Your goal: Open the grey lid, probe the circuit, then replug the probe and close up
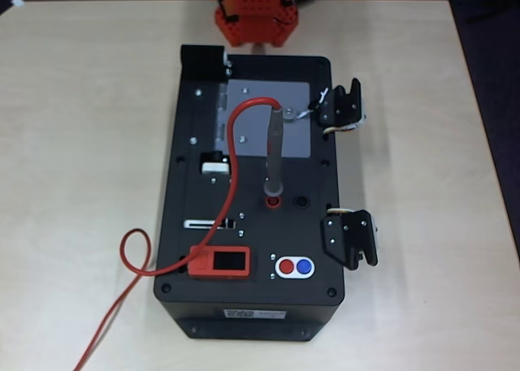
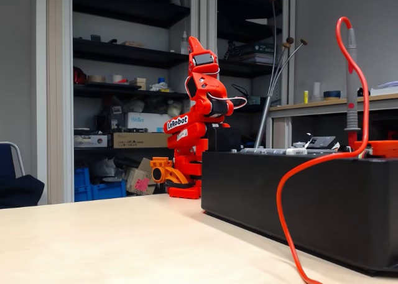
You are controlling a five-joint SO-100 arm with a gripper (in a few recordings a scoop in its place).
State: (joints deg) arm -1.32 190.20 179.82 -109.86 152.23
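The grey lid [image 1: 268, 119] lies flat and shut on the black box [image 1: 187, 225], so the circuit is hidden under it. The probe [image 1: 275, 152] stands upright with its red end in a red socket [image 1: 273, 201]. In the fixed view the probe [image 2: 352, 79] rises above the box [image 2: 298, 191]. Its red cable [image 1: 231, 164] arcs from the probe's top down to the orange display module [image 1: 219, 263], and more red cable loops off the table's front left. My orange arm [image 1: 256, 14] is folded up behind the box. Its gripper [image 2: 194, 46] points upward, shut and empty, well away from the lid.
Two black brackets stick out from the box's right edge. A red and a blue button [image 1: 294, 267] sit by the display module, with a black socket [image 1: 302, 201] beside the probe. Shelves and a desk stand behind the table [image 2: 124, 240].
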